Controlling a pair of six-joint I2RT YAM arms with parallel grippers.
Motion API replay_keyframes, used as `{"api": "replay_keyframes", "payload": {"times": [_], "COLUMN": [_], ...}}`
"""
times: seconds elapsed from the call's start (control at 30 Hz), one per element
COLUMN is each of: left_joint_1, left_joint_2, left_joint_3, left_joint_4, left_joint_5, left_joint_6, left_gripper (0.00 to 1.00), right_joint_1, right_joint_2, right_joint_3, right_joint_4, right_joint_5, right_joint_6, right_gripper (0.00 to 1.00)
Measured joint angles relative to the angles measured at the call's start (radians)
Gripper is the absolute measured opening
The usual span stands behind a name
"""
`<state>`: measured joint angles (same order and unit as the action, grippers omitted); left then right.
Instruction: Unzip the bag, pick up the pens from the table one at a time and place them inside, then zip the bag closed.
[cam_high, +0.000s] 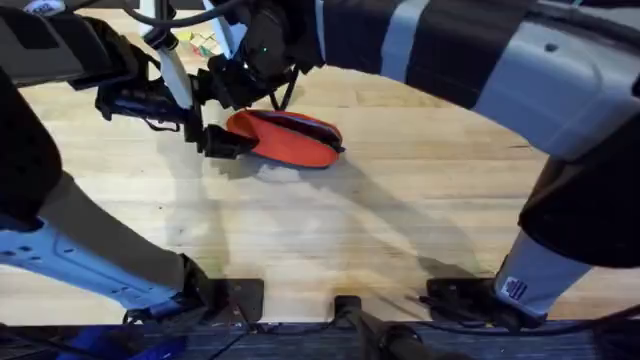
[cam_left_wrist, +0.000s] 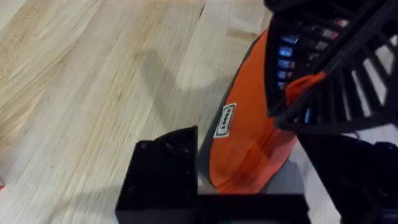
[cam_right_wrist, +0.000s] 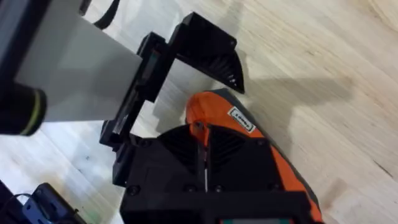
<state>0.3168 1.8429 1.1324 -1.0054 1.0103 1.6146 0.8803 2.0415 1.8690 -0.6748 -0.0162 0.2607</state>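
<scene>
Left end effector (cam_left_wrist: 249, 180): fingers apart, one on each side of the near end of the bag (cam_high: 295, 140). In my left wrist view one black finger (cam_left_wrist: 165, 171) stands just beside the pouch's dark lower edge. I do not read it as pinching.
Right end effector (cam_right_wrist: 205, 155): fingers pressed together on top of the pouch near the same end. A sliver of orange shows between them from the left wrist camera. I judge it is on the zipper line, but I cannot make out the pull itself.
Bag: held up at one end by the right gripper, in the far middle, under both arms. A small white label (cam_left_wrist: 227, 120) sits on its side panel.
Handling: I judge it light, soft and floppy. The fabric will bunch and the whole pouch will slide on the smooth wood if only one arm pulls.
Where to hold: I would pin the end fabric low, near the dark edge, with the left. The right should take only the small pull, not a fold of cloth.
Risk: a grip on loose fabric will drag the pouch along instead of running the zipper.
Zipper state: I cannot tell from here whether it is open or closed.
Worktop: pale joined planks, smooth, with little friction to help me.
</scene>
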Motion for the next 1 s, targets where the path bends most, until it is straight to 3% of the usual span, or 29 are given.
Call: {"api": "replay_keyframes", "payload": {"times": [0.2, 0.43, 0.63, 0.7, 0.83, 0.87, 1.0], "left_joint_1": [0.010, 0.056, 0.060, 0.060, 0.058, 0.057, 0.056], "left_joint_2": [0.000, 0.000, 0.000, 0.000, 0.000, 0.000, 0.000], "left_joint_3": [0.000, 0.000, 0.000, 0.000, 0.000, 0.000, 0.000], "left_joint_4": [-0.019, -0.038, -0.046, -0.050, -0.058, -0.056, -0.057], "left_joint_5": [0.005, 0.040, 0.062, 0.069, 0.078, 0.079, 0.082], "left_joint_6": [-0.001, -0.003, -0.004, -0.010, -0.011, -0.006, -0.007], "left_gripper": [0.968, 0.974, 0.966, 0.794, 0.170, 0.078, 0.045], "right_joint_1": [0.000, 0.000, 0.000, 0.000, 0.000, 0.000, -0.002], "right_joint_2": [0.000, 0.000, 0.000, 0.000, 0.000, 0.000, 0.000], "right_joint_3": [0.000, 0.000, 0.000, 0.000, 0.000, 0.000, 0.000], "right_joint_4": [0.000, 0.000, 0.000, 0.000, 0.000, 0.000, 0.000], "right_joint_5": [0.000, 0.000, 0.000, 0.000, 0.000, 0.000, 0.000], "right_joint_6": [0.000, 0.000, 0.000, 0.000, 0.000, 0.000, 0.000], "right_gripper": [0.030, 0.030, 0.030, 0.030, 0.030, 0.030, 0.030]}}
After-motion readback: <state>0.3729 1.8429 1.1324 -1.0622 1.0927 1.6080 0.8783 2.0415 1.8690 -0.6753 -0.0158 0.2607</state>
